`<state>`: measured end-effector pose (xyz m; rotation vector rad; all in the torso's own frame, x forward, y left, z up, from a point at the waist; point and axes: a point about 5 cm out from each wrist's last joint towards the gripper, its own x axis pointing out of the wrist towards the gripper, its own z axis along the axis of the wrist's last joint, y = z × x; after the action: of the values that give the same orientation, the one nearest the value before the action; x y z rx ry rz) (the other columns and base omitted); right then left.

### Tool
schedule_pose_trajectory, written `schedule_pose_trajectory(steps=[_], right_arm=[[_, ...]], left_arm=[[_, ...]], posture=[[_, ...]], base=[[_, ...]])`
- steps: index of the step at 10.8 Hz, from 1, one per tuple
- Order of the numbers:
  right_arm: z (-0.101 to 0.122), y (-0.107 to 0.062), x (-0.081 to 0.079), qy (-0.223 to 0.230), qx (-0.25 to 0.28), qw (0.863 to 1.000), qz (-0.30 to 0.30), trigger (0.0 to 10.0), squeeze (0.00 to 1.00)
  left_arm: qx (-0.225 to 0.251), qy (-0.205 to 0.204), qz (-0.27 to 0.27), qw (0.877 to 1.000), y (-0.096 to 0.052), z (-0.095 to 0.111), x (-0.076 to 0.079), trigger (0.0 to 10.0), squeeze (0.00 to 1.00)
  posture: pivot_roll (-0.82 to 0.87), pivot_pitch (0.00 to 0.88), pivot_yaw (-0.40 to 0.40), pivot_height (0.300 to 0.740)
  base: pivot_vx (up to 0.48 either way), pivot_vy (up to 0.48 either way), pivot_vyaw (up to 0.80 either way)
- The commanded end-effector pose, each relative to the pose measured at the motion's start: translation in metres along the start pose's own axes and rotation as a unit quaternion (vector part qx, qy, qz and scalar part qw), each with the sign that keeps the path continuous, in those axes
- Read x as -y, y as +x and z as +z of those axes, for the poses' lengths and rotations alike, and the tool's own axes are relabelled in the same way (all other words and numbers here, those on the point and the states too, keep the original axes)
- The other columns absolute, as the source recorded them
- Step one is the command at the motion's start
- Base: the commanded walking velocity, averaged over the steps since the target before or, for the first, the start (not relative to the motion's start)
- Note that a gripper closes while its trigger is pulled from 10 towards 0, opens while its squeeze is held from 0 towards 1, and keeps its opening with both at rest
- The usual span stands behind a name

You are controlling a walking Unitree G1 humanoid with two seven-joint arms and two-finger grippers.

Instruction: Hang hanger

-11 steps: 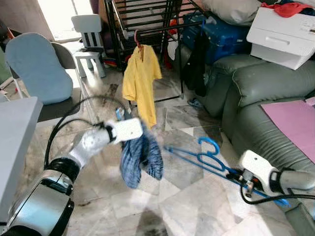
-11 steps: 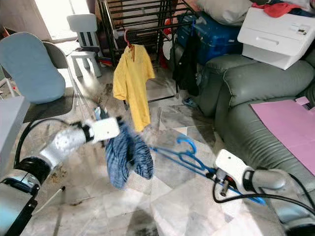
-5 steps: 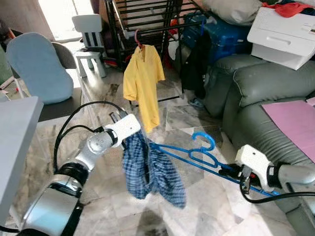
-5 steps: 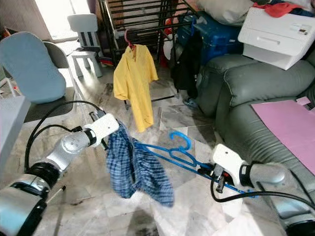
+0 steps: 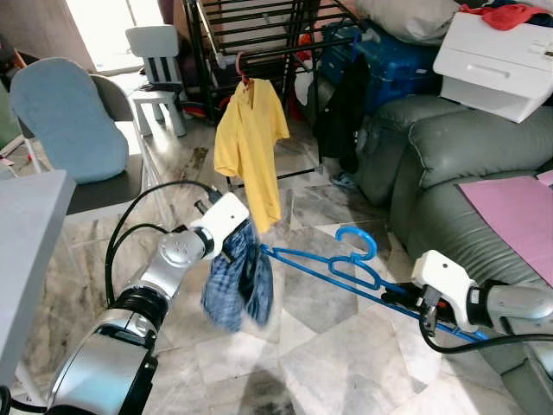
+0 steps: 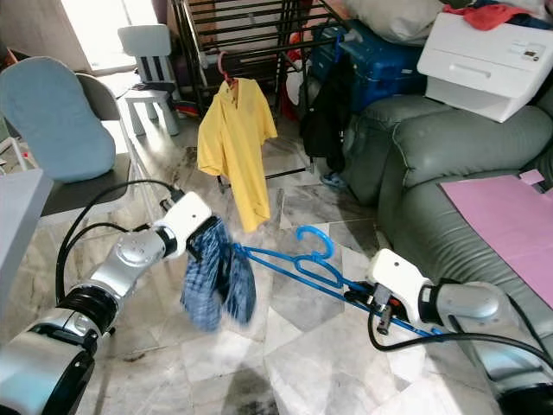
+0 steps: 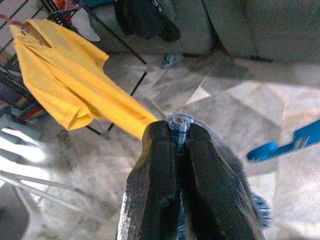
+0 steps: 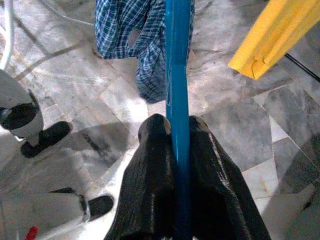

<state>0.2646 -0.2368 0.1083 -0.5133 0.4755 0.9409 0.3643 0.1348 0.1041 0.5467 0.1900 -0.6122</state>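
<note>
- The right gripper (image 8: pixel 177 150) was clamped on one end of the blue hanger (image 5: pixel 333 264), held low over the floor.
- The left gripper (image 7: pixel 177 150) pinched the checked blue garment (image 5: pixel 238 281), bunched at the hanger's far end.
- The garment was not yet threaded on.
- Hanging on the black rack (image 5: pixel 251 35), beside the yellow shirt (image 5: pixel 251 147), remained undone.

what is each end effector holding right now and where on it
Left end effector: blue plaid garment, pinched at its top edge. Right end effector: blue hanger, gripped at one end of its bar.
</note>
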Motion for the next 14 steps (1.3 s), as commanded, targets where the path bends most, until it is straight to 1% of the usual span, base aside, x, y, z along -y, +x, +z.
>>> schedule_pose_trajectory(steps=[1,2,4,5,6,7,8,9,10,11,12,13,14], right_arm=[[0.004,0.007,0.002,-0.009,0.009,1.0,-0.008,10.0,0.0],[0.004,0.013,0.005,-0.004,0.012,1.0,-0.022,10.0,0.0],[0.002,0.015,0.01,-0.011,0.007,0.999,-0.046,10.0,0.0],[-0.001,0.014,0.016,-0.023,-0.004,0.997,-0.068,10.0,0.0],[-0.004,0.011,0.025,-0.036,-0.015,0.994,-0.099,10.0,0.0],[-0.004,0.011,0.027,-0.039,-0.014,0.994,-0.102,10.0,0.0],[-0.005,0.011,0.027,-0.04,-0.014,0.994,-0.102,10.0,0.0],[-0.006,0.012,0.026,-0.041,-0.013,0.994,-0.1,10.0,0.0],[-0.008,0.014,0.025,-0.045,-0.012,0.994,-0.096,10.0,0.0],[-0.007,0.015,0.024,-0.046,-0.009,0.995,-0.09,10.0,0.0],[-0.006,0.015,0.021,-0.049,-0.006,0.996,-0.078,10.0,0.0],[-0.005,0.015,0.018,-0.049,-0.003,0.997,-0.061,10.0,0.0],[-0.004,0.013,0.011,-0.053,-0.003,0.998,-0.032,10.0,0.0]], left_arm=[[0.018,-0.017,-0.005,1.0,-0.001,0.007,-0.002,10.0,0.0],[0.036,-0.017,-0.025,0.999,-0.002,0.013,0.001,10.0,0.0],[0.049,0.0,-0.046,0.998,-0.007,0.014,0.004,10.0,0.0],[0.056,0.015,-0.061,0.997,-0.013,0.013,0.003,10.0,0.0],[0.086,0.033,-0.086,0.992,-0.022,0.02,0.005,10.0,0.0],[0.103,0.06,-0.097,0.988,-0.026,0.025,0.007,10.0,0.0],[0.107,0.079,-0.102,0.986,-0.028,0.026,0.008,10.0,0.0],[0.119,0.106,-0.113,0.981,-0.031,0.028,0.012,10.0,0.0],[0.118,0.139,-0.124,0.975,-0.035,0.027,0.015,10.0,0.0],[0.115,0.155,-0.132,0.972,-0.036,0.025,0.017,10.0,0.0],[0.107,0.187,-0.136,0.967,-0.036,0.021,0.018,10.0,0.0],[0.1,0.206,-0.132,0.965,-0.035,0.018,0.018,10.0,0.0],[0.092,0.212,-0.133,0.964,-0.033,0.015,0.018,10.0,0.0]], posture=[[-0.17,0.0,0.081,0.74],[-0.17,0.0,0.078,0.74],[-0.16,0.0,0.076,0.74],[-0.16,0.0,0.071,0.74],[-0.16,0.0,0.068,0.74],[-0.16,0.0,0.068,0.74],[-0.16,0.0,0.068,0.74],[-0.16,0.0,0.068,0.74],[-0.16,0.0,0.068,0.74],[-0.16,0.0,0.069,0.74],[-0.16,0.0,0.07,0.74],[-0.16,0.0,0.07,0.74],[-0.16,0.0,0.071,0.74]], base=[[0.0,0.0,0.0],[0.0,0.0,0.0],[0.0,0.0,0.0],[0.0,0.0,0.0],[0.0,0.0,0.0],[0.0,0.0,0.0],[0.0,0.0,0.0],[0.0,0.0,0.0],[0.0,0.0,0.0],[0.0,0.0,0.0],[0.0,0.0,0.0],[0.0,0.0,0.0],[0.0,0.0,0.0]])
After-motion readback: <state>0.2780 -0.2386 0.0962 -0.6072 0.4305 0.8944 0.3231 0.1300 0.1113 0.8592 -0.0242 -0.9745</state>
